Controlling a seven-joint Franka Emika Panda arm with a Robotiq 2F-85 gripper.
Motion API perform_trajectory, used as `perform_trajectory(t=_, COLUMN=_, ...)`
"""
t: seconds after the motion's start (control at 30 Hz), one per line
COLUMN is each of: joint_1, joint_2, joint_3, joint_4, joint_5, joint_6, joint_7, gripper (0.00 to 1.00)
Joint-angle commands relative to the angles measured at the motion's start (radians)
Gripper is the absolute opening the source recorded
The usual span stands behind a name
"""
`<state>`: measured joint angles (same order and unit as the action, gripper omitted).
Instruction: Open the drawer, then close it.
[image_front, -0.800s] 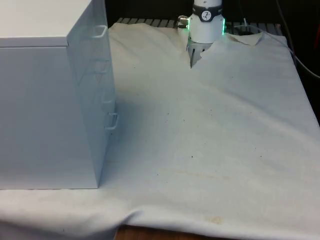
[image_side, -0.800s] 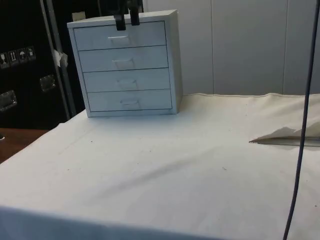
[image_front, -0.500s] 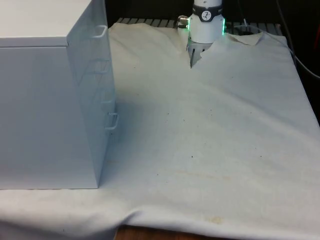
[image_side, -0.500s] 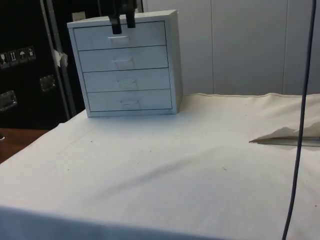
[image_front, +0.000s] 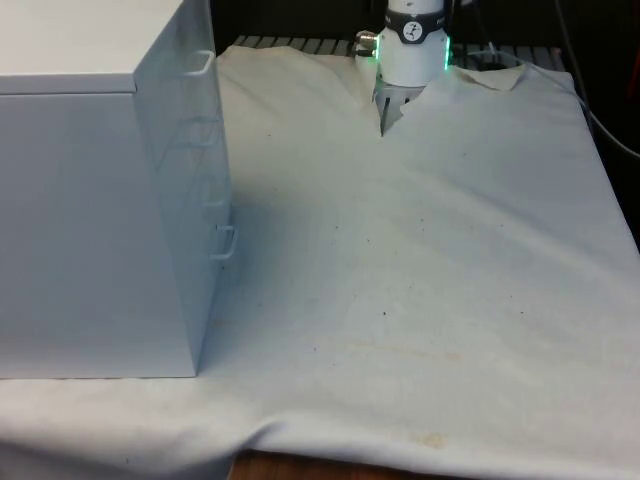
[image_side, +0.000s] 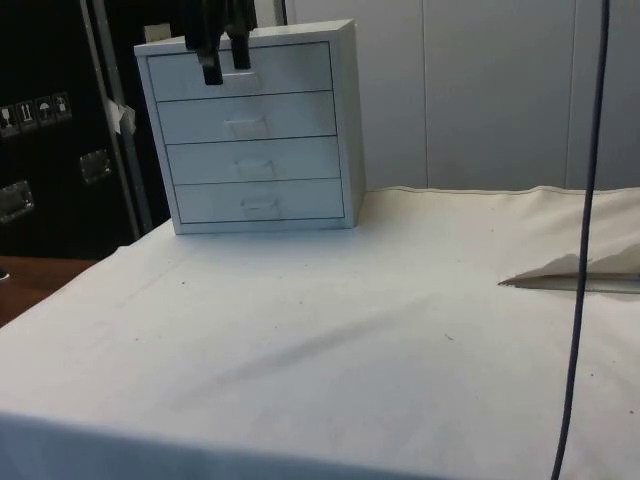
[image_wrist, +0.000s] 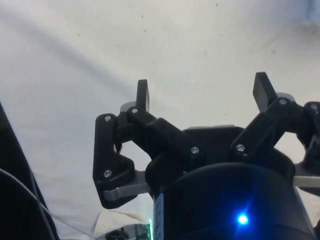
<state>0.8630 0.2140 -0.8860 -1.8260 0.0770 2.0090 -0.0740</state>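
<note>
We see the white chest of drawers (image_side: 248, 128) standing at the far end of the counter (image_side: 330, 330) in the side view, and at the left edge in the front view, its four drawer fronts all flush and shut. Each front carries a small pale bar handle; the top drawer's handle (image_front: 200, 63) sticks out a little from the face. The tool (image_side: 224, 62) hangs in the air near the upper left of the chest's face in the side view, gripping nothing. In the wrist view its two black fingers (image_wrist: 142, 95) stand well spread, with bare cloth between them.

We judge the drawer rigid and light, likely to slide easily, while the chest itself looks light enough to shift on the cloth if pulled sharply. The handle is thin and shallow, so we would take it at its middle, fingers above and below the bar, and pull straight out, slowly.
</note>
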Motion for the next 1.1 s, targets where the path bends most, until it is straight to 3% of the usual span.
perform_trajectory(t=0.0, joint_1=-0.016, joint_2=0.033, joint_3=0.008, joint_4=0.026, joint_5=0.033, joint_6=-0.004, joint_7=-0.023, gripper=1.00)
perform_trajectory(t=0.2, joint_1=-0.022, joint_2=0.080, joint_3=0.005, joint_4=0.052, joint_5=0.049, joint_6=0.005, joint_7=-0.041, gripper=1.00)
perform_trajectory(t=0.23, joint_1=-0.010, joint_2=0.070, joint_3=-0.003, joint_4=0.040, joint_5=0.031, joint_6=0.013, joint_7=-0.029, gripper=1.00)
perform_trajectory(t=0.27, joint_1=-0.022, joint_2=0.093, joint_3=0.004, joint_4=0.058, joint_5=0.047, joint_6=0.009, joint_7=-0.044, gripper=1.00)
perform_trajectory(t=0.53, joint_1=-0.017, joint_2=0.130, joint_3=-0.004, joint_4=0.075, joint_5=0.029, joint_6=0.018, joint_7=-0.056, gripper=1.00)
perform_trajectory(t=1.07, joint_1=-0.007, joint_2=0.142, joint_3=-0.003, joint_4=0.077, joint_5=-0.100, joint_6=0.005, joint_7=-0.071, gripper=1.00)
